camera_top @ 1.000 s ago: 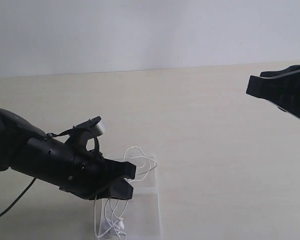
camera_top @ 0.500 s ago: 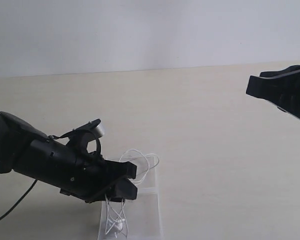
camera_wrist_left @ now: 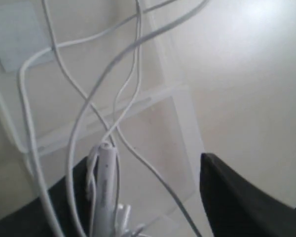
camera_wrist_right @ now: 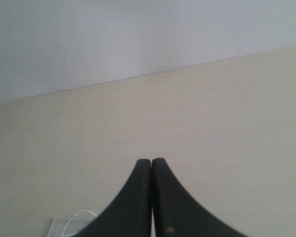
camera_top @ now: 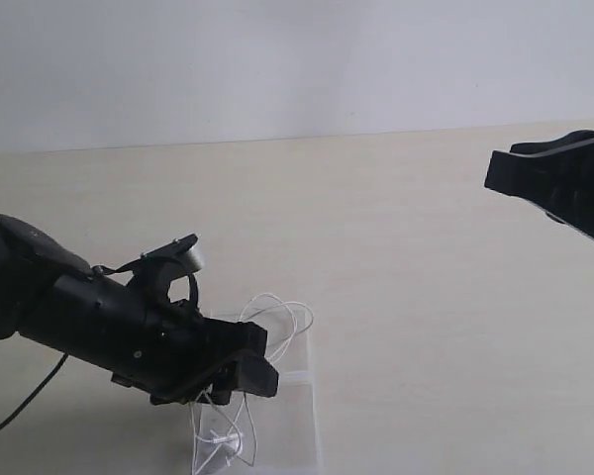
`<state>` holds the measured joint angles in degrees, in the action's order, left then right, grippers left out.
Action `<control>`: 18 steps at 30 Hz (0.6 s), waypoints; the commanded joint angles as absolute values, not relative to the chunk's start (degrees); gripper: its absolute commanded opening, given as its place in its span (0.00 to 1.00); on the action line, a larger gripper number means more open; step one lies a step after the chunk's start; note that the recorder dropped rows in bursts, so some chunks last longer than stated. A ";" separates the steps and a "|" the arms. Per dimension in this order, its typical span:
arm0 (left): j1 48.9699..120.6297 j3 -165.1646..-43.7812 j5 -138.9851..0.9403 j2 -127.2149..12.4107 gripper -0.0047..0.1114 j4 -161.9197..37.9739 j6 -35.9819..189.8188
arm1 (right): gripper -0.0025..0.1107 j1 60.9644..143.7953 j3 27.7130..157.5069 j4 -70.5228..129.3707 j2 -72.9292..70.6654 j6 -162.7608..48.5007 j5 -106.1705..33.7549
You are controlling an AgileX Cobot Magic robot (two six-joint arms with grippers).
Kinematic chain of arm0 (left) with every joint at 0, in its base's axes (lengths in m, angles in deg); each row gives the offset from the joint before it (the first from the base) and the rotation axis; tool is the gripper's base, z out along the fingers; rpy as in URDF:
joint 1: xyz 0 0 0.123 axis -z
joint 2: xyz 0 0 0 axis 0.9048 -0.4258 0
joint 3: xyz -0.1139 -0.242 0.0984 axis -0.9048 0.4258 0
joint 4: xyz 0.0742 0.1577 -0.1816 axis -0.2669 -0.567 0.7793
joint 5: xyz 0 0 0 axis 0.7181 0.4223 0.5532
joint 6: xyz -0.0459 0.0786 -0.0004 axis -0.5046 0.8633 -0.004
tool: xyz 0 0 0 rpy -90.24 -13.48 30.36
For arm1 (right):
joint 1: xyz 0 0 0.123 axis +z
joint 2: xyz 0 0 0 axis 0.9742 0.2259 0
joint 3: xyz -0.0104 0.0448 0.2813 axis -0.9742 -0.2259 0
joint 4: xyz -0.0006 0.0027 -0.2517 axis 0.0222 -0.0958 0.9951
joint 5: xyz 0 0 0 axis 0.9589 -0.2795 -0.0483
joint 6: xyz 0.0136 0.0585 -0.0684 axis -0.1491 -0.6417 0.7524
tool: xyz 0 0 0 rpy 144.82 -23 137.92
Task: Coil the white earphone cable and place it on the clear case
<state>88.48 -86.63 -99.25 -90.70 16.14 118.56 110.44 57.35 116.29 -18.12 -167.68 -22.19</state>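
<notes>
two black arms hang over one big pale counter (camera_top: pixel 406 247). the counter is the biggest thing here, and it runs back to a plain white wall (camera_top: pixel 297 59).

the left arm (camera_top: pixel 89 317) is long and low. it comes in from the left side and reaches toward the front of the counter. its left hand (camera_top: pixel 260 361) is wide, with its two fingers apart, and it is not pinching anything.

the right arm is far off on the right and up higher, well apart from all the other things. the right hand (camera_wrist_right: pixel 151 165) is closed tight, with its two fingers pressed flat together, and nothing is in it.

next in size is the clear case (camera_top: pixel 292 391). it lies flat on the counter near the front, right under the left hand, with its two halves side by side. you can see the counter through it. a small white sticker (camera_wrist_left: pixel 15 34) shows on one half.

the white earphone cable (camera_top: pixel 282 315) is a loose bunch of thin loops, not a neat ring. it lies on top of the clear case, and some loops sit up near the far end of the case. a few strands run between the fingers of the left hand.

a small white stick piece (camera_wrist_left: pixel 106 173) on the cable sits just beside one dark finger (camera_wrist_left: pixel 19 228). the view is too blurry to tell if they touch.
</notes>
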 commanded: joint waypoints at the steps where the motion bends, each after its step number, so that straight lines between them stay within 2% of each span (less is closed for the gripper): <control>1: 88.90 -86.49 -97.97 -90.16 0.54 7.99 110.75 | 0.02 110.28 57.16 116.49 -18.30 -167.33 -22.64; 12: 88.90 -92.07 -101.32 -90.16 0.54 -12.34 93.67 | 0.02 110.29 57.16 116.28 -18.30 -167.33 -22.64; 18: 88.90 -95.01 -104.43 -90.16 0.54 -16.86 90.31 | 0.02 110.29 57.16 116.28 -18.30 -167.33 -22.64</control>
<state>88.48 -94.14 -103.01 -90.70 -15.14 91.91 110.44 57.35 116.07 -18.12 -167.68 -22.55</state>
